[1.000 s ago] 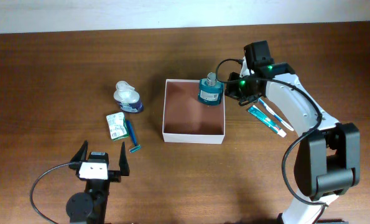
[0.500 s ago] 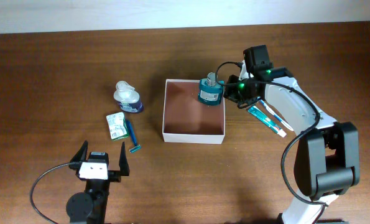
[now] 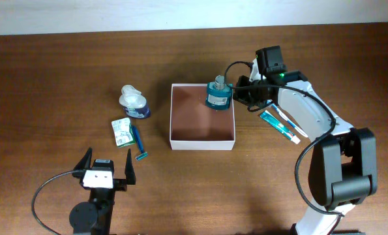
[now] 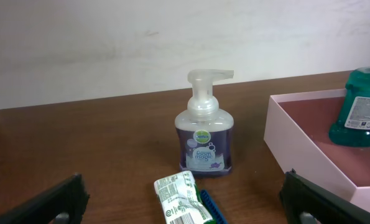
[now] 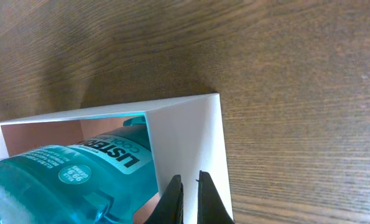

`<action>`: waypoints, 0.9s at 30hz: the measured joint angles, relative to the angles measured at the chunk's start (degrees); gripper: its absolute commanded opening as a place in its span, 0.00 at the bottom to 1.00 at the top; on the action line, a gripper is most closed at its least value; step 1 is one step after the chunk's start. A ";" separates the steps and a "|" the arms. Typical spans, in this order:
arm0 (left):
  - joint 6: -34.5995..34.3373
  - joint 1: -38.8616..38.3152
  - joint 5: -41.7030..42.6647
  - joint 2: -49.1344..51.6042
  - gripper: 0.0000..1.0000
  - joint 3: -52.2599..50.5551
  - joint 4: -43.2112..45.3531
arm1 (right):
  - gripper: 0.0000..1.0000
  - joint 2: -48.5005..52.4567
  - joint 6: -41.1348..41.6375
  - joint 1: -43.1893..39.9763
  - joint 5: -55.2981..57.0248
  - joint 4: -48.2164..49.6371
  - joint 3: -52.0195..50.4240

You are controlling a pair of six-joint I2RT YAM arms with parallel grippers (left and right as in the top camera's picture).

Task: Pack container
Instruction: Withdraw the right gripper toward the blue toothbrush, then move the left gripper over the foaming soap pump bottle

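One teal bottle (image 3: 218,95) upright inside container (image 3: 202,145), shut right jaws pushing its wall from outside

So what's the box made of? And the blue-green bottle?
The box is probably cardboard with a matte finish: its white walls are thin, with sharp folded corners. The bottle is shiny and you can see through its teal sides, so it could be plastic or glass. The look doesn't settle which.

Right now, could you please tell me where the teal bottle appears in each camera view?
Overhead: teal bottle near centre, in the far right corner of the container.
Left wrist: at the right edge.
Right wrist: lower left, behind the wall.
Shared landmark: the container's white wall.
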 measured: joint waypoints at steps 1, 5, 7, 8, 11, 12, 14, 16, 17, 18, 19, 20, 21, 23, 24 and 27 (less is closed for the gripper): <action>0.02 0.00 0.00 0.00 0.99 0.00 0.00 | 0.04 0.00 -0.33 0.00 0.00 0.15 0.00; 0.02 0.00 0.00 0.00 0.99 0.00 0.00 | 0.04 0.00 -2.51 -0.46 -0.28 0.31 0.00; 0.00 0.00 0.00 0.00 0.99 0.00 0.00 | 0.04 0.00 -3.26 -1.42 -0.63 0.33 0.00; 0.02 0.00 0.00 0.00 0.99 0.00 0.00 | 0.05 0.00 -3.67 -2.21 -0.83 0.33 0.00; 0.02 0.00 0.00 0.00 0.99 0.00 0.00 | 0.12 -0.13 -6.27 -5.51 -1.07 -0.09 0.00; 0.02 0.00 0.00 0.00 0.99 0.00 0.00 | 0.15 -0.33 -7.61 -6.27 -1.07 -0.61 0.00; 0.00 0.00 0.00 0.00 0.99 0.00 0.00 | 0.17 -0.92 -9.90 -7.45 -1.03 -1.86 0.00; 0.02 0.00 0.00 0.00 0.99 0.00 0.00 | 0.19 -1.84 -12.74 -8.31 -0.20 -3.58 0.00; 0.02 0.00 0.00 0.00 0.99 0.00 0.00 | 0.24 -2.47 -14.16 -8.37 1.27 -4.74 0.00; 0.02 0.00 0.00 0.00 0.99 0.00 0.00 | 0.34 -2.99 -15.26 -8.37 3.21 -5.51 0.00; 0.02 0.00 0.00 0.00 0.99 0.00 0.00 | 0.45 -3.15 -15.61 -8.37 4.42 -5.81 0.02; 0.02 0.00 0.00 0.00 0.99 0.00 0.00 | 0.58 -3.28 -15.91 -8.37 6.82 -6.32 0.02; 0.02 0.00 0.00 0.00 0.99 0.00 0.00 | 0.73 -3.30 -16.79 -8.37 9.03 -6.62 0.02; 0.02 0.00 0.00 0.00 0.99 0.00 0.00 | 0.83 -3.30 -18.12 -8.37 12.90 -7.19 0.02; 0.02 0.00 0.00 0.00 0.99 0.00 0.00 | 0.87 -3.32 -18.56 -8.37 14.23 -7.37 0.02; 0.02 0.00 0.00 0.00 0.99 0.00 0.00 | 0.95 -3.32 -19.69 -8.37 17.86 -7.56 0.02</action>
